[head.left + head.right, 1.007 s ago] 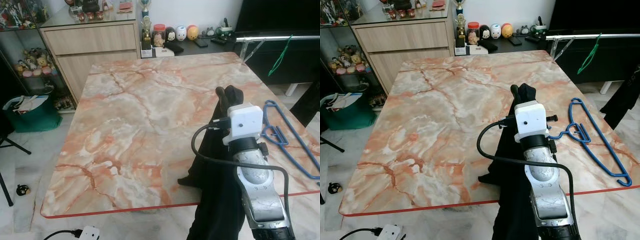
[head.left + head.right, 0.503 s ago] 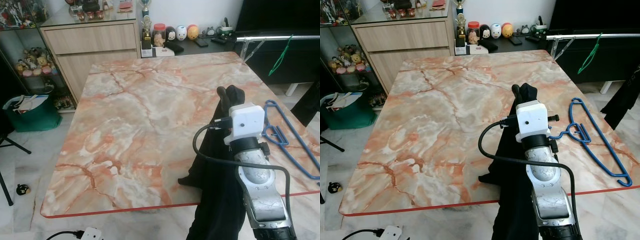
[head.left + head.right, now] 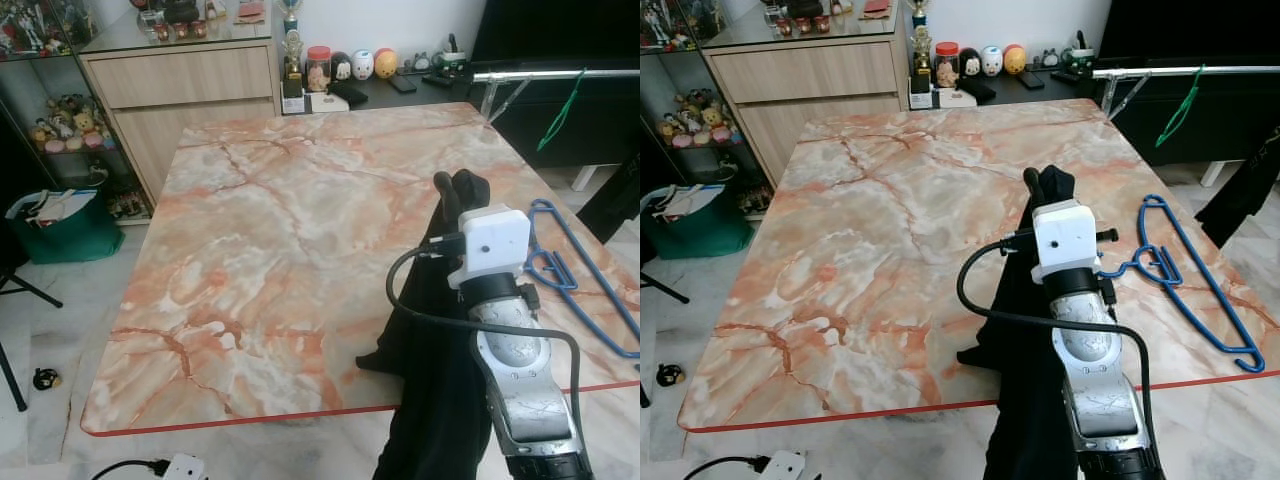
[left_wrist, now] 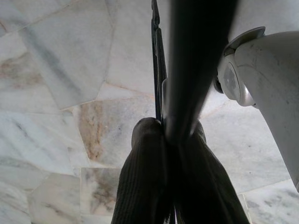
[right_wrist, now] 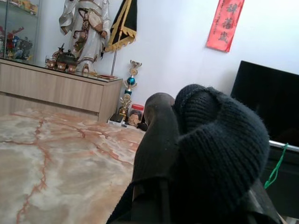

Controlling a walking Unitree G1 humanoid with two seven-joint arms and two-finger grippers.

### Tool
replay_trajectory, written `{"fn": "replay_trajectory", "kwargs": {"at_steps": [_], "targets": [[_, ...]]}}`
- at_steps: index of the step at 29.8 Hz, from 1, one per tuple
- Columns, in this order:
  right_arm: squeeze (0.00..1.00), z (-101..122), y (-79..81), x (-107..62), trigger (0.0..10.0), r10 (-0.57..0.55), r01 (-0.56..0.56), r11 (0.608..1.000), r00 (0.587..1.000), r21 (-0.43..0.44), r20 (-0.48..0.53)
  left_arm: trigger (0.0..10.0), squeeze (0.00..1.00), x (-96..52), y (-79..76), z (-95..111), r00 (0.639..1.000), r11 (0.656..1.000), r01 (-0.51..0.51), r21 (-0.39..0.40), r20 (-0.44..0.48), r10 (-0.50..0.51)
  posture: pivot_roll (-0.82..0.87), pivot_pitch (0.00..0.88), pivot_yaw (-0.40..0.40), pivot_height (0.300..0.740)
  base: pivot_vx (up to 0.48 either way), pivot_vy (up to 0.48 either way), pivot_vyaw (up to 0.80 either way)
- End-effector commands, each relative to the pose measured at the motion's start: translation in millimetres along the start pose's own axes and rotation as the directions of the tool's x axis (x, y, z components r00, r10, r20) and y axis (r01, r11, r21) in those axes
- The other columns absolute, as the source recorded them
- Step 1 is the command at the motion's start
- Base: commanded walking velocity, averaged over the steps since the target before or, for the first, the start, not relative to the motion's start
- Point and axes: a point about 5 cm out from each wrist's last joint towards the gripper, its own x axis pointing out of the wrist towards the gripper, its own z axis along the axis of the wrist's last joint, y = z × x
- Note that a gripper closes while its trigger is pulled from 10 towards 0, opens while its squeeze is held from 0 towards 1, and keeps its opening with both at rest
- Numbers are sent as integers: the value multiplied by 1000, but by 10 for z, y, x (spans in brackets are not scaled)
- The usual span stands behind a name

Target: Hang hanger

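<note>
Blue hanger (image 3: 1185,280) flat on table (image 3: 870,230), hook toward right tool (image 3: 1045,185); tool clamps black cloth (image 3: 1025,330)

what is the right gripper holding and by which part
The right gripper is shut on a black knitted garment, pinching a bunched fold at its top; the rest hangs down over the table's near edge.

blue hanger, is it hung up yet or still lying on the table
Lying flat on the marble table. The blue hanger rests near its right edge, beside the right pincer, which holds black cloth.
</note>
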Motion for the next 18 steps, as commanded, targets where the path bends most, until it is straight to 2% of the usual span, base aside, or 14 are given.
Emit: {"fn": "replay_trajectory", "kwargs": {"at_steps": [1, 18], "targets": [[0, 119, -20, 74, 10000, -9, 9, 1000, 998, 3, 63, 10000, 0, -5, 55, -1, 1000, 1000, -17, 3, 2, 17, 11, 0, 41, 740, 240, 0, 0], [0, 123, -13, 78, 10000, -4, 4, 1000, 998, 5, 65, 10000, 0, -4, 50, 0, 1000, 1000, -16, 1, 3, 16, 11, 0, 37, 740, 258, 0, 0]]}}
